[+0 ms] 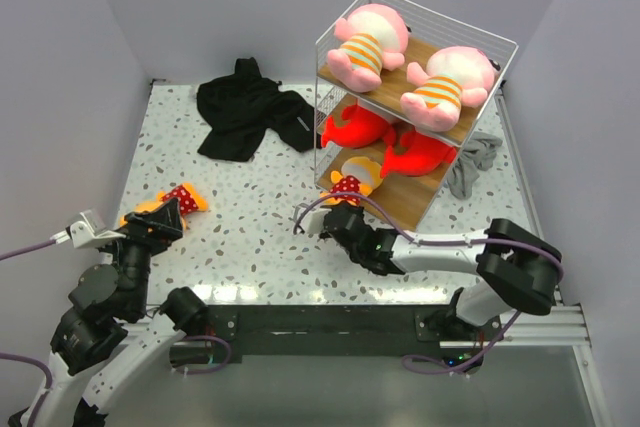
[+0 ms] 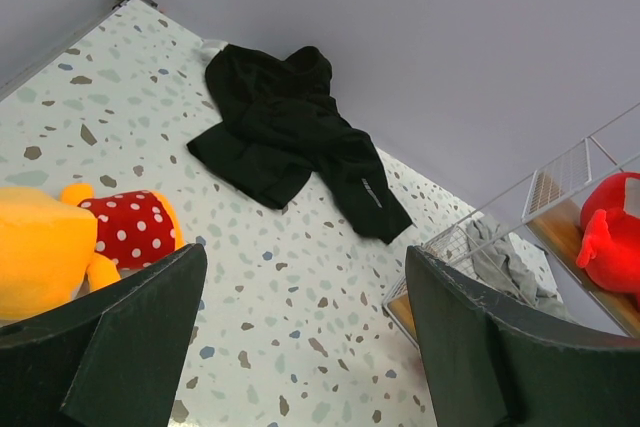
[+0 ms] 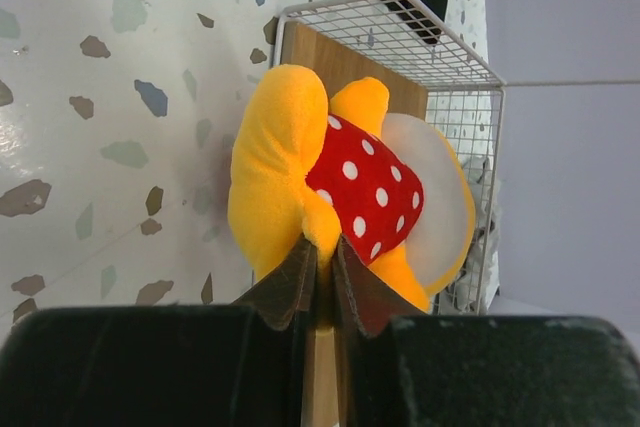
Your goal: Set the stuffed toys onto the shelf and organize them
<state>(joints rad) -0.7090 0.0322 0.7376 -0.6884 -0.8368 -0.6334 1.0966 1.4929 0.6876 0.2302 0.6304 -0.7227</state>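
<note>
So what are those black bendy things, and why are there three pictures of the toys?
The black bendy things are two robot arms bolted to a table. Each ends in a two-finger pincher. One picture is from a camera up above; the other two come from little cameras on the arms' wrists, so you see their own fingers.

The white wire shelf already has two pink toys on top and two red ones in the middle. The right gripper is pinching an orange toy with a spotty red bib at the bottom board. The left gripper is wide open and holds nothing. A second orange toy lies on the speckled table just by it. A black garment lies there too, and a grey cloth beside the shelf.
</note>
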